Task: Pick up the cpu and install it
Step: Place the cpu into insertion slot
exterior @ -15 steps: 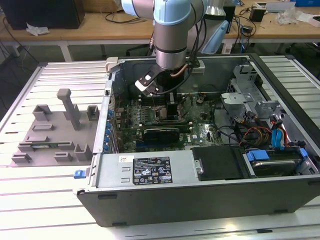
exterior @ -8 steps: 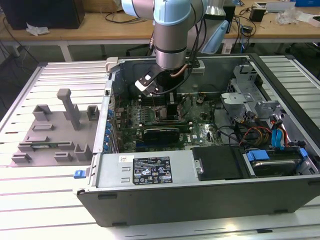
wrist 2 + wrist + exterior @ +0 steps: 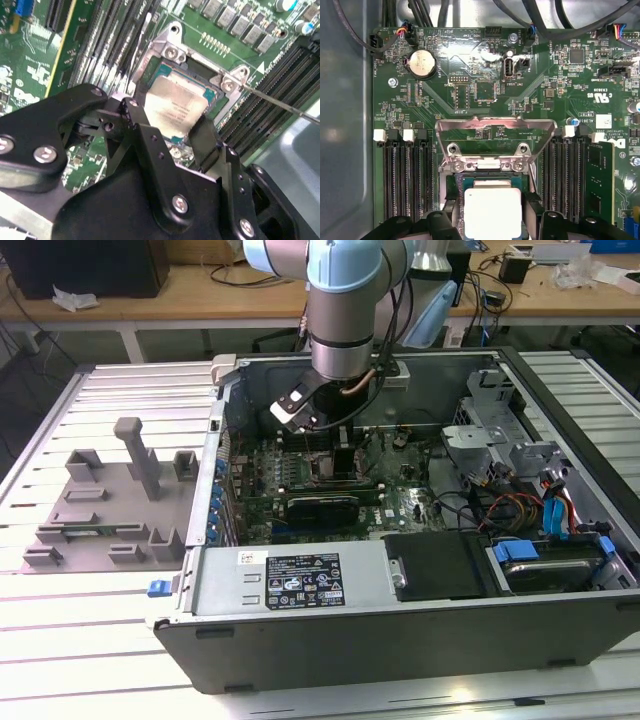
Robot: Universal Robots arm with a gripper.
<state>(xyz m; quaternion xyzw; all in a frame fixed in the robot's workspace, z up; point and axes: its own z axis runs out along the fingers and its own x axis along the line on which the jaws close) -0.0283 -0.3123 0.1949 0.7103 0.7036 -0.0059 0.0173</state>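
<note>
The cpu (image 3: 492, 212), a square chip with a silvery top and a green rim, lies level in or just above the motherboard's open socket (image 3: 172, 50). My gripper (image 3: 492, 216) comes straight down over it, one black finger (image 3: 451, 215) at each of two opposite sides, not yet shut on the chip. In the second wrist view the cpu (image 3: 175, 107) sits between the same fingers (image 3: 132, 112) of the gripper (image 3: 167, 120). The socket's metal load plate (image 3: 495, 125) stands flipped up. In the exterior view the gripper (image 3: 343, 455) reaches down into the open computer case (image 3: 400, 610).
Memory slots (image 3: 407, 175) flank the socket on both sides. A black card (image 3: 320, 508) lies just in front of it. Cables (image 3: 520, 505) and drive bays fill the case at the exterior view's right. A grey fixture plate (image 3: 110, 510) rests on the table outside.
</note>
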